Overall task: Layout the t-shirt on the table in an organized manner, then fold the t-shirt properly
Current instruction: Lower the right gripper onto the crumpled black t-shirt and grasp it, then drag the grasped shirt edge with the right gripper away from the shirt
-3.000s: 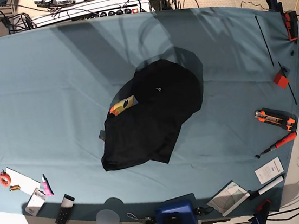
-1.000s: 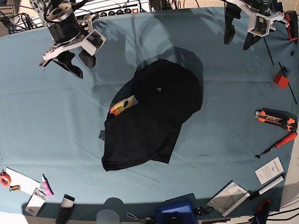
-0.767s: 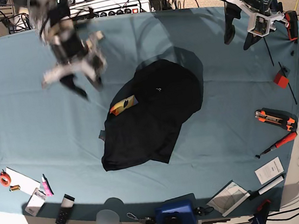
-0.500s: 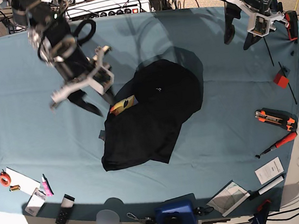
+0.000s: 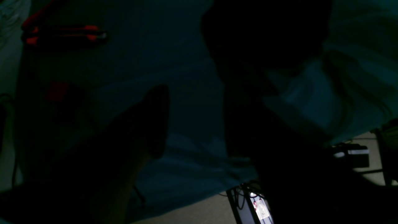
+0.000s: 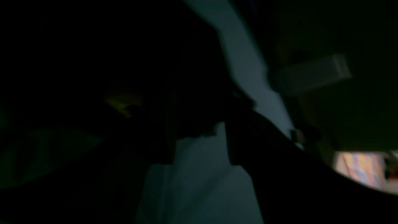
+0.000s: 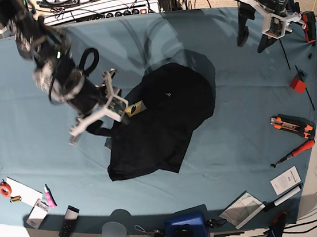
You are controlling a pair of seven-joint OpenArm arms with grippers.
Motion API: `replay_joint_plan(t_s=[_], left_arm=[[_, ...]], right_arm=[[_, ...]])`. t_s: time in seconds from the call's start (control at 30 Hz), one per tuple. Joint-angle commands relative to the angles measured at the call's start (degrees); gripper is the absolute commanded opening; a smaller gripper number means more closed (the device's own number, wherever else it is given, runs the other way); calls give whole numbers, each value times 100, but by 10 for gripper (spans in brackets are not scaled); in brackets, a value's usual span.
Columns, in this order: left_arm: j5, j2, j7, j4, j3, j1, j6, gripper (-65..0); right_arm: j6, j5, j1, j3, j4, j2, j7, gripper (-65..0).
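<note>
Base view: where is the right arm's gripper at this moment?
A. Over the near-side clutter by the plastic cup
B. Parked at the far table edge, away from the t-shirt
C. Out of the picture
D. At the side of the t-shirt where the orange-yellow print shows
D: the right gripper hangs with its fingers spread at the edge of the black t-shirt, beside the orange-yellow print, while the left gripper sits at the far table edge.

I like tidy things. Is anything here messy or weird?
Yes. The t-shirt lies crumpled in a lump mid-table, not spread flat, with a bit of its orange print peeking out. Tools sit scattered along the table's edges.
</note>
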Motion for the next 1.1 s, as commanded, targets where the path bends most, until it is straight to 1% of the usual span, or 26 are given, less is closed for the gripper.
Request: replay_joint_plan(t_s=[0.0,0.13,0.2,0.33,0.47,0.5,0.53,0.57,0.6,0.67,0.7,0.73,0.8,0.87,0.97,1.07], left_arm=[[-107,-17,-157,92,-15,48,-13,-357],[-107,-15,-256,92,-15,48,-15,-357],[-105,-15,-339,92,-15,48,-13,-357],[-105,-17,-345,92,-15,48,-15,-357],[-105,-15,-345,92,-15,48,-13,-357],[-105,-15,-345,92,-15,48,-13,-357],[-105,-17,-345,92,-15,48,-13,-357],[-107,-15,-345,92,-15,48,-11,-357],[-105,-15,-345,92,-15,48,-11,-357],[-105,-17,-345,92,-15,48,-11,-357],[-107,-17,-345,92,-15,48,-11,-357],[-107,-17,-345,92,-15,48,-11,-357],[-105,-17,-348,92,-15,48,-11,-357],[-107,-17,-345,92,-15,48,0,-357],[-105,-17,-348,92,-15,48,4,-357],[-105,-17,-348,92,-15,48,4,-357]], right_arm=[[-15,66,138,33,31,-4,142,-401],[50,98,243,33,-214,-354,140,-401],[243,101,267,33,-398,-557,136,-401],[254,122,361,-33,-756,-940,140,-401],[247,118,507,-238,-973,-1154,168,-402],[247,120,555,-284,-1003,-1187,166,-411],[243,118,599,-334,-1003,-1215,160,-444],[195,118,636,-356,-1003,-1257,160,-492],[52,111,664,-367,-1003,-1294,138,-547],[-389,28,680,-367,-1003,-1390,87,-650],[-542,-92,680,-367,-1003,-1443,48,-650],[-621,-249,680,-365,-1001,-1471,-33,-650],[-678,-518,680,-365,-999,-1467,-157,-650],[-811,-691,675,-361,-988,-1449,-328,-650],[-940,-811,673,-354,-903,-1447,-699,-650],[-955,-804,671,-232,-623,-1434,-1110,-650]])
